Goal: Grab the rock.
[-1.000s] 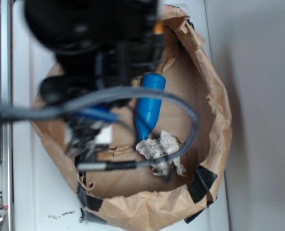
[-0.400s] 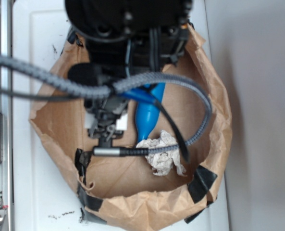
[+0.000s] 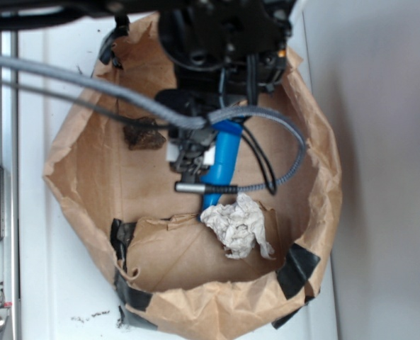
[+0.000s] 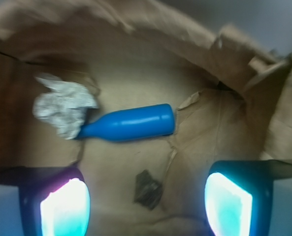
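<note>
The rock (image 3: 144, 134) is a small dark rough lump on the brown paper floor of the bag, at the left of the middle. In the wrist view the rock (image 4: 148, 189) lies below and between my two glowing pads (image 4: 64, 209), untouched. My gripper (image 3: 190, 159) hangs over the bag's middle, to the right of the rock and next to the blue bottle (image 3: 224, 159). In the wrist view the gripper (image 4: 146, 209) is open and empty, with its jaws wide apart.
The blue bottle (image 4: 131, 123) lies on its side, its neck at a crumpled whitish paper wad (image 3: 238, 225) (image 4: 64, 105). The torn brown paper bag's walls (image 3: 323, 163) ring everything, patched with black tape (image 3: 298, 269). Grey cables (image 3: 266, 124) loop over the bottle.
The arm has moved up and to the right in the exterior view. The rock, hidden under it before, now shows at the left.
</note>
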Controlling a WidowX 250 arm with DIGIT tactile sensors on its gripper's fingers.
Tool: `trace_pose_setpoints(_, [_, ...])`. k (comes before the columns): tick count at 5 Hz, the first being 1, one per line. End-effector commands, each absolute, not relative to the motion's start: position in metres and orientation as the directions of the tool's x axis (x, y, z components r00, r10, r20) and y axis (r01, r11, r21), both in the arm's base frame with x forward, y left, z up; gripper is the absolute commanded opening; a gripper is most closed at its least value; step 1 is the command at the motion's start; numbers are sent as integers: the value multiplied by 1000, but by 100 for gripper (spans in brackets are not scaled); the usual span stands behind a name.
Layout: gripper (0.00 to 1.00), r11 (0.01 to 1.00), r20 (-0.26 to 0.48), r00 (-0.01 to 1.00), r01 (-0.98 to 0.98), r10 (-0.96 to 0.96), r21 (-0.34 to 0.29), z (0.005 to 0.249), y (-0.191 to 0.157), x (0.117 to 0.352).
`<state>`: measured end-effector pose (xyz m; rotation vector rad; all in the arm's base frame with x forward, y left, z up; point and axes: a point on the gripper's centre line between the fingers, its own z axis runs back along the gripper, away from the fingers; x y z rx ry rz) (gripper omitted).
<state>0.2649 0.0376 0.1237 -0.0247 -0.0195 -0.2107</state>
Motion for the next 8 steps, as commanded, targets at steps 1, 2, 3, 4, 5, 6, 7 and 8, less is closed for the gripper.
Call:
trace_pose_setpoints(1, [100,964,37,967,255,-253,-69,76,13,209])
trace_pose_setpoints(2, [100,960,19,960,280,-280,-21,69,0,212])
trace_pose_setpoints(3, [100,960,19,960,280,-280,-21,69,0,212])
trace_pose_setpoints(4, [100,960,19,960,280,-280,-21,69,0,212])
trace_pose_setpoints(5, [100,960,19,960,280,-280,-21,69,0,212])
trace_pose_setpoints(6, [100,965,62,963,263,-263,13,56,15,231])
trace_pose_setpoints(7, [100,965,43,965,257,-259,48,39,32,243])
trace_pose_setpoints(8, [100,964,21,966,256,-258,65,26,36,250])
